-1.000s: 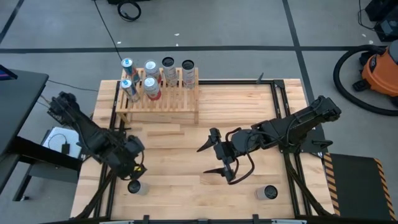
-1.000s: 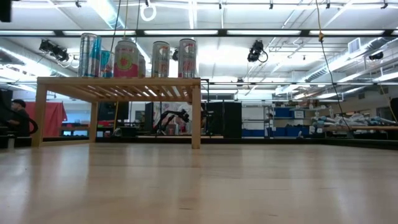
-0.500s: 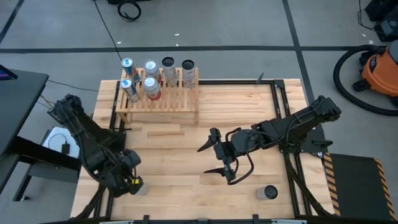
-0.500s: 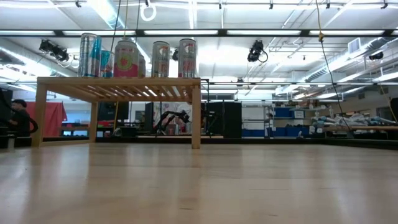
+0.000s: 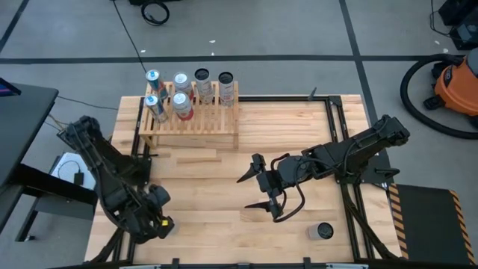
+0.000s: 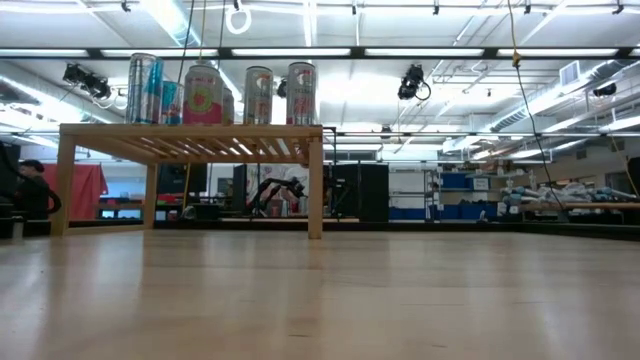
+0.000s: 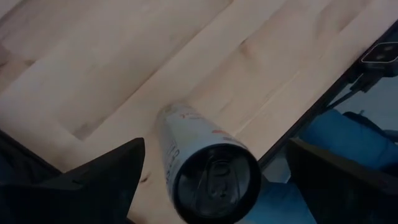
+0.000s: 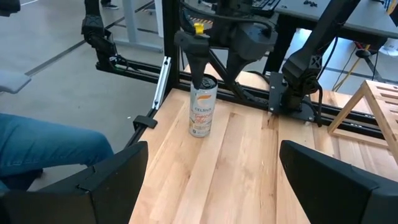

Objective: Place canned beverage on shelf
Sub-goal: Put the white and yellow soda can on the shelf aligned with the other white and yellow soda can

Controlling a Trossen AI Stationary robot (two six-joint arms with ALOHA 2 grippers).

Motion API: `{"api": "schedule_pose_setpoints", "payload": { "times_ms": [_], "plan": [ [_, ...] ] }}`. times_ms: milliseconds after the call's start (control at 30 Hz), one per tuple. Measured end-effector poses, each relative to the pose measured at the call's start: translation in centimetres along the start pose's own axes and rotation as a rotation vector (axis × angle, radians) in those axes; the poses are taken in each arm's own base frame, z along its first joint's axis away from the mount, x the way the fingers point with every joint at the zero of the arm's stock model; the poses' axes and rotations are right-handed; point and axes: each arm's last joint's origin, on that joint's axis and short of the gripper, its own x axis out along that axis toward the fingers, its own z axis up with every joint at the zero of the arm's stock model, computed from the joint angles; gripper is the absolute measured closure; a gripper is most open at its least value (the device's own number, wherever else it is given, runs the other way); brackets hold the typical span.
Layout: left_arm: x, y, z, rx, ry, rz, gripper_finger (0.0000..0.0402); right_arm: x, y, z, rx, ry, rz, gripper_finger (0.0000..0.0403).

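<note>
A white can (image 7: 205,163) stands between the left hand's (image 7: 211,180) spread fingers.

A white can (image 8: 203,106) with orange lettering stands upright directly beneath the left hand (image 7: 211,180), between its spread fingers. The light-wood slatted shelf (image 5: 190,119), well apart from that hand, carries six upright cans.

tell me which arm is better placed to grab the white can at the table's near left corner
Left. The left gripper hangs right over the white can, jaws open either side of it. The right gripper waits open at mid-table, well away from it.
</note>
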Motion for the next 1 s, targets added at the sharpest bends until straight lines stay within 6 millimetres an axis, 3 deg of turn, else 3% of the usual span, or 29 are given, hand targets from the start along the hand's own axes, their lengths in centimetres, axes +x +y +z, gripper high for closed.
{"api": "schedule_pose_setpoints", "payload": {
  "times_ms": [500, 1000],
  "plan": [
    [1.9, -0.8, -1.8, 0.022, 0.043, 0.046, 0.0012, 0.0, 0.0, 0.0, 0.0, 0.0, 0.0, 0.0028],
    [1.9, -1.0, -2.6, 0.05, 0.057, 0.016, 0.0012, 0.3, 0.0, -0.1, -0.001, 0.005, 0.0, 0.0028]
  ]
}}
